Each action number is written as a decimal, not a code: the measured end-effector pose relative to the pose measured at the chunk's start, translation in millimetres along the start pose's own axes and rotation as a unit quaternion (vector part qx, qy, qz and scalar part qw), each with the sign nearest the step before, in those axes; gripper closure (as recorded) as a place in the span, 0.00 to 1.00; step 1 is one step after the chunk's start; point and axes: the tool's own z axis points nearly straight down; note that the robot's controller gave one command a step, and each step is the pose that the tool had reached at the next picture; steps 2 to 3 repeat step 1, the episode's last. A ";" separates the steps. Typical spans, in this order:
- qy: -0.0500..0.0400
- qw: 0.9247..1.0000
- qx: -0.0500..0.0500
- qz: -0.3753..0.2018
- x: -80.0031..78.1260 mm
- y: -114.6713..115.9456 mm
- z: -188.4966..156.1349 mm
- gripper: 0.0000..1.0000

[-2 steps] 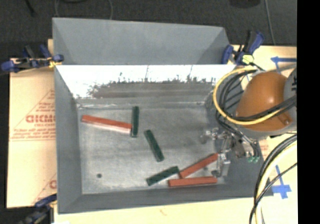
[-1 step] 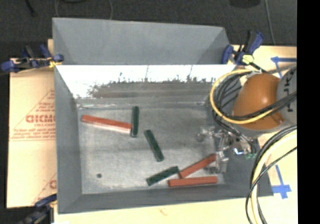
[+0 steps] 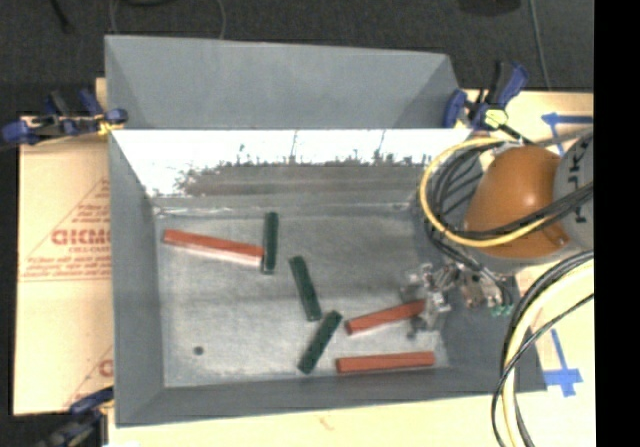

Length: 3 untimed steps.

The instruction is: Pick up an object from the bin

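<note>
So, camera view from above: the gripper sits low in the grey bin, out at about 3 o'clock on the floor, right up by the right-hand wall. The arm's orange cover and its cables hang over the rim behind it.

The nearest thing is a tilted red stick at roughly 4 o'clock. Its right end runs up to the gripper, and I can't make out whether they touch. I honestly can't tell whether the gripper is apart or together either, it's just a tangle of metal there. Nothing is visibly lifted; the stick looks to be lying on the floor.

Just below that, at 5 o'clock, a flat red stick lies along the front wall. A lower green stick is at 6 o'clock, with a middle green stick near the centre. An upright green stick and a long red stick are off at 11 and 10 o'clock, well apart from the action.

My guess is we're at the grasp stage, with the pick not yet done. The next move probably calls for a firm close on that stick's end, then a straight lift. It's held near one end, so it could swing or slip, and the wall is close.
</note>
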 end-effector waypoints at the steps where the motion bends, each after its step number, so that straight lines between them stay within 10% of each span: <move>1: -0.002 0.998 0.001 -0.069 -4.3 9.0 -160.2 1.00; 3: -0.002 0.998 0.001 -0.069 -4.3 9.0 -160.2 1.00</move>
